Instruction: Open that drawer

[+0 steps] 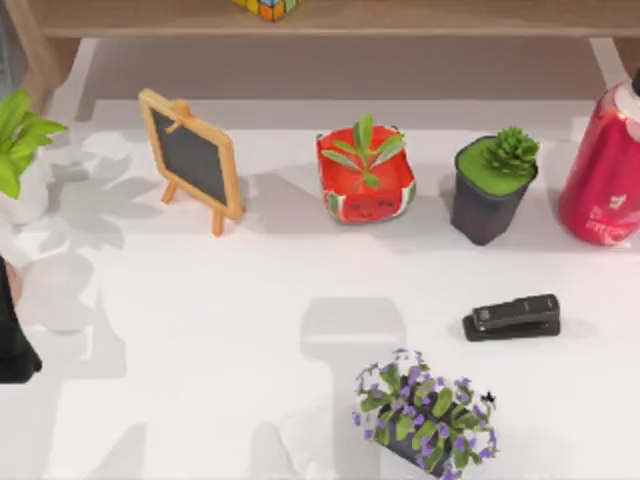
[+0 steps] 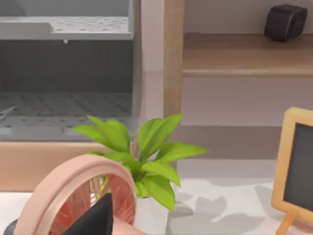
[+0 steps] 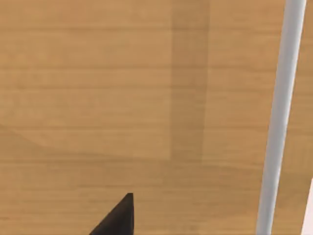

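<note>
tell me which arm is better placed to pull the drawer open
Hard to say. The right wrist view looks down at the wooden floor, past a pale table leg. The left arm is parked at the table's left edge.

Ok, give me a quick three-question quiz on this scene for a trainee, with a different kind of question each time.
1. In the top view, what stands between the chalkboard and the dark pot?
A. the watermelon pot
B. the stapler
C. the purple-flowered plant
2. True or false: the red bottle stands at the table's right edge.
3. Fill in the missing word: the right wrist view faces a ___ floor with a pale table leg in front of it.

Key: 1 A; 2 true; 3 wooden.
</note>
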Robot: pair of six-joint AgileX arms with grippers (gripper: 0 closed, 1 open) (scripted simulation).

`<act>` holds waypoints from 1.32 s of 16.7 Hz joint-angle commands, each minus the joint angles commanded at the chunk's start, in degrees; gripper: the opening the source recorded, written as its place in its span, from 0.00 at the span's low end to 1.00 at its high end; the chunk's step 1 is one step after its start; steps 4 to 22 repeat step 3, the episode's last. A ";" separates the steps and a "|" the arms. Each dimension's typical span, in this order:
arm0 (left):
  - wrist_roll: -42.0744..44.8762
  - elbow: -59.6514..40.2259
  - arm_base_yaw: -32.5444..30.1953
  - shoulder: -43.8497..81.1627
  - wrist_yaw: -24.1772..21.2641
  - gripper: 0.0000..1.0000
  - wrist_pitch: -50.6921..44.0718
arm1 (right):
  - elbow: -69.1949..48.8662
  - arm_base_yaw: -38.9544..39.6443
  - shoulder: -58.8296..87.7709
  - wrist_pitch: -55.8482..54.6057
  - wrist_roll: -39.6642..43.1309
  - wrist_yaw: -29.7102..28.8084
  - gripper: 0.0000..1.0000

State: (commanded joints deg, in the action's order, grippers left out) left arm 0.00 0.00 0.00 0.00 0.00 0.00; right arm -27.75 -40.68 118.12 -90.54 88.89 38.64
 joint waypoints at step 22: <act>0.00 0.00 0.00 0.00 0.00 1.00 0.00 | 0.00 0.00 0.00 0.00 0.00 0.00 1.00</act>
